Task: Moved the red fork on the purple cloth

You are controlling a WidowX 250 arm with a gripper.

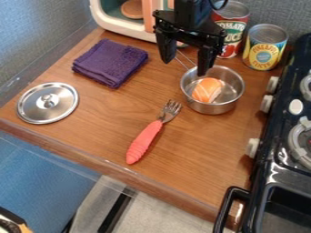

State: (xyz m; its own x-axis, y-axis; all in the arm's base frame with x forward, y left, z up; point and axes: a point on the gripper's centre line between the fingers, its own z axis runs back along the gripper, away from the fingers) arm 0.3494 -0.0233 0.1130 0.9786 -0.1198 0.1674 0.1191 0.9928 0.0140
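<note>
Stove point(276, 175) cut off at right edge; fork point(144, 142) flat on counter point(200, 150), between lid point(61, 109) and pot point(213, 108), ridged handle coral red, metal tines pointing away; cloth point(109, 63) farther off, purple, folded, apart from fork; gripper point(185, 68) by pot's far side, fingers spread, nothing held; red can point(230, 25) partly hidden behind it.

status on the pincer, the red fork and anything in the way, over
Pincer open, near steel pot. Red fork on counter, off purple cloth. Pot close to fork's tines, possible snag.
</note>
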